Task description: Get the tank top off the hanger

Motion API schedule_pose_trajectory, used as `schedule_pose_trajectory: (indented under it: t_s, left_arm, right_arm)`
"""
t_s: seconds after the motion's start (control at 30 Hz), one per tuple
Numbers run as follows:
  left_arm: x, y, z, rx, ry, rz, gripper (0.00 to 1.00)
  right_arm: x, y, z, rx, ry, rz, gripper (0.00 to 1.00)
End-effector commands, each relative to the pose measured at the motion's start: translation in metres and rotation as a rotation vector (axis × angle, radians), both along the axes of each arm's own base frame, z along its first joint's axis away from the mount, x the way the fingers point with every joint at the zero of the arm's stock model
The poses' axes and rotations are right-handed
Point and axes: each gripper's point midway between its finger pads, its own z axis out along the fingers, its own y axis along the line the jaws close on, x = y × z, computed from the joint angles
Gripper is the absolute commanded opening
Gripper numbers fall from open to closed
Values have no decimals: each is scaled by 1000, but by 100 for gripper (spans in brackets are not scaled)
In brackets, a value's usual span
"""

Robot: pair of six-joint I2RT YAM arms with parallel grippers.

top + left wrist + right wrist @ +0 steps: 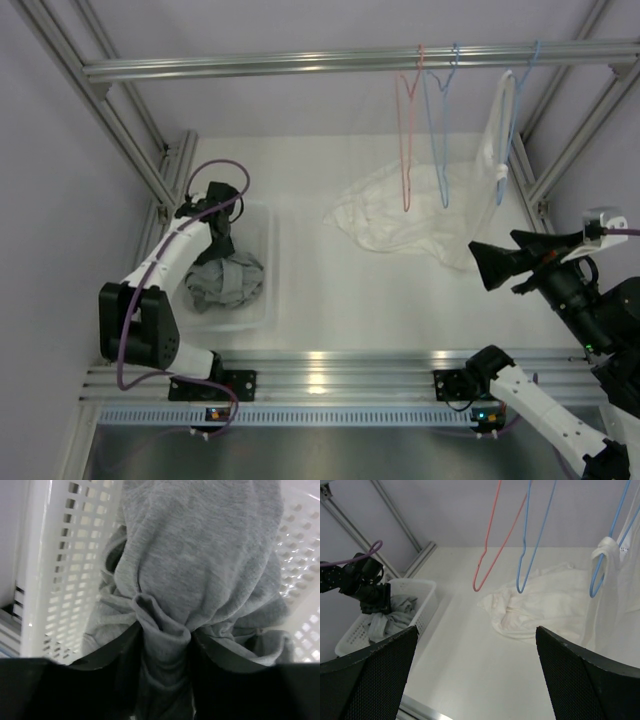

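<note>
Left arm [170, 262]: white links, black joints, purple cable [221, 163] looped alongside. Right arm [540, 400]: same finish (small lights at both bases). Right fingers [585, 680]: black, mesh-textured.

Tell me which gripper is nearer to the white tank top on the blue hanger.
Right. The right gripper, open, is just in front of the tank top; the left gripper is far across the table, in the basket, pinching a gray garment.

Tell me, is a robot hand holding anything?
The left gripper pinches a bunched fold of the grey cloth; the right gripper is open and holds nothing.
</note>
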Motion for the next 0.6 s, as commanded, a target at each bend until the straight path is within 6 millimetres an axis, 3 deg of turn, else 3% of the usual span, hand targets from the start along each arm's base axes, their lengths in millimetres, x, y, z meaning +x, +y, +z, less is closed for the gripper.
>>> schedule_pose_trajectory:
  t_s: [0.0,0.03,0.07,0.23,0.27,0.4,0.5,0.57]
  left_arm:
    - [-4,12,27,40,-83,48,57]
    - [-4,10,35,29,-108,41,90]
    - [-4,9,45,18,-138,35,99]
    - [-11,2,128,-65,-387,-10,99]
    - [-10,1,153,-75,-452,-17,99]
    - [-34,-7,220,-137,-656,-113,99]
    - [-62,-8,249,-142,-750,-194,99]
    - [-85,0,252,-115,-744,-187,99]
  right_arm:
    - [0,5,9,13,-37,26,99]
    - [0,5,9,11,-38,29,99]
    - [0,5,9,8,-38,27,99]
    - [3,8,10,-9,-36,39,99]
    - [4,9,10,-13,-34,39,99]
    - [15,14,-2,-63,5,35,99]
    - [26,-6,-17,-140,77,-87,99]
    - [30,-41,-25,-214,136,-265,99]
